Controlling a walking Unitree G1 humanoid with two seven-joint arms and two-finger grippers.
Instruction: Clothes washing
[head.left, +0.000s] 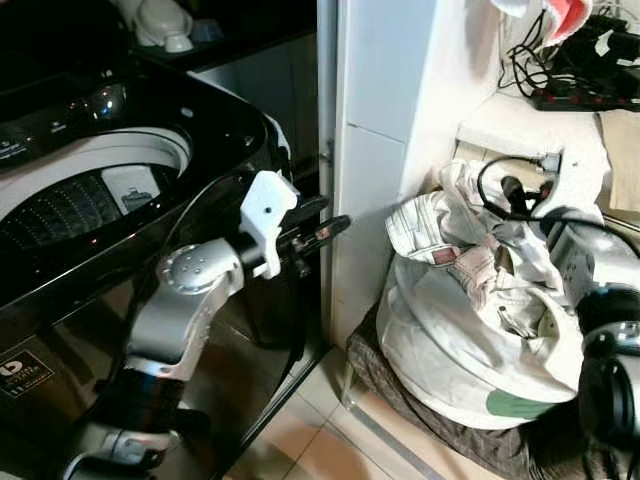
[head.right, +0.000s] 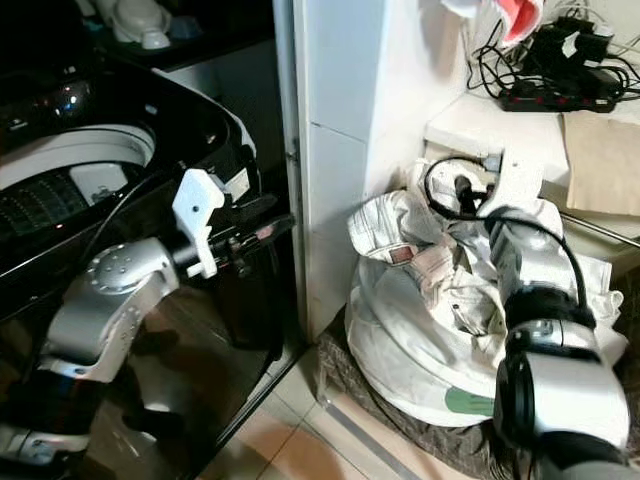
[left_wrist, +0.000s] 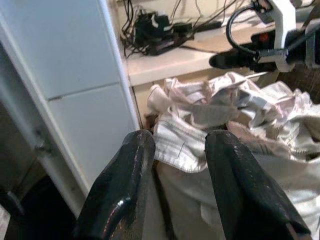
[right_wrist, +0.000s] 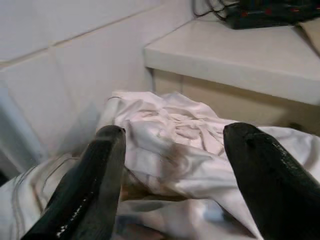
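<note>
A heap of white crumpled clothes (head.left: 470, 320) lies on the floor to the right of a black top-loading washing machine (head.left: 200, 120), whose drum (head.left: 80, 195) stands uncovered. My left gripper (head.left: 328, 230) is held out beside the machine's right edge, open and empty; the left wrist view looks past its fingers (left_wrist: 125, 170) toward the clothes (left_wrist: 210, 115). Just above the top of the heap, my right gripper (head.right: 465, 190) is open, with its fingers (right_wrist: 100, 170) spread over a white garment (right_wrist: 175, 135) and not closed on it.
A white pillar (head.left: 370, 150) stands between the machine and the heap. Behind the heap, a ledge (head.left: 520, 125) carries a power strip with tangled cables (head.left: 580, 85). Dark brown cloth (head.left: 400, 390) lies under the heap. Pale floor tiles (head.left: 320, 440) run in front.
</note>
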